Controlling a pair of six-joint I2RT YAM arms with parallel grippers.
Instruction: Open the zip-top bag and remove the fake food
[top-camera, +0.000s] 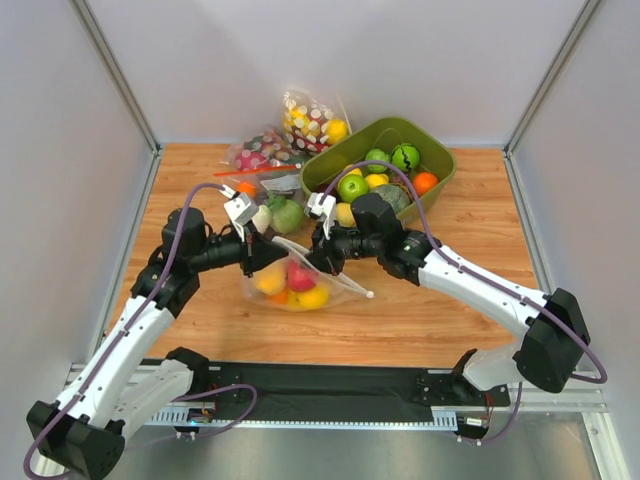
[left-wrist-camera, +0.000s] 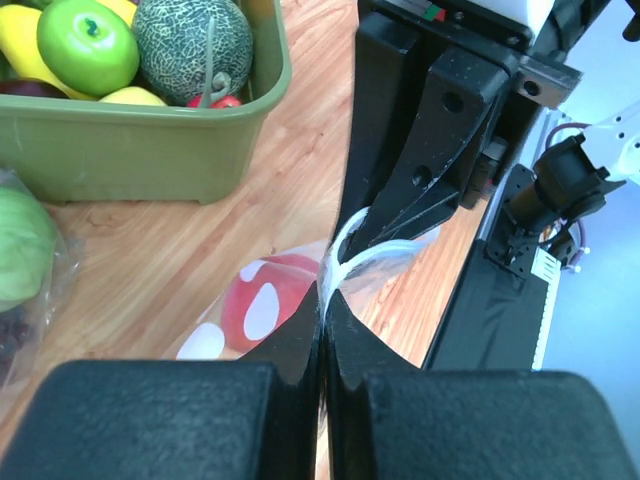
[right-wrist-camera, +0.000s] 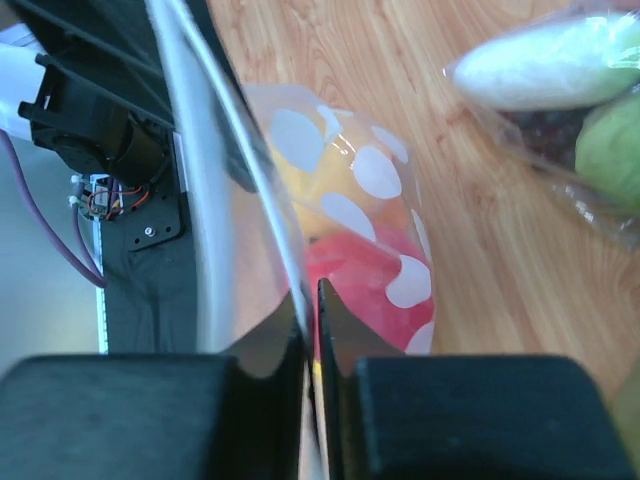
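Observation:
The clear zip-top bag (top-camera: 300, 283) with white polka dots hangs between my two grippers over the table's middle. Red, orange and yellow fake food (top-camera: 290, 285) lies inside it. My left gripper (top-camera: 264, 252) is shut on the bag's top edge at the left. In the left wrist view (left-wrist-camera: 325, 290) the plastic strip is pinched between its jaws. My right gripper (top-camera: 322, 258) is shut on the top edge at the right. In the right wrist view (right-wrist-camera: 308, 295) the zip strip (right-wrist-camera: 250, 170) runs up from its jaws, with the red fruit (right-wrist-camera: 365, 285) behind.
A green bin (top-camera: 385, 165) of fake fruit stands at the back right. Other filled bags (top-camera: 270, 185) lie behind the grippers, one spotted bag (top-camera: 312, 120) at the back wall. A black rail (top-camera: 330, 385) runs along the near edge.

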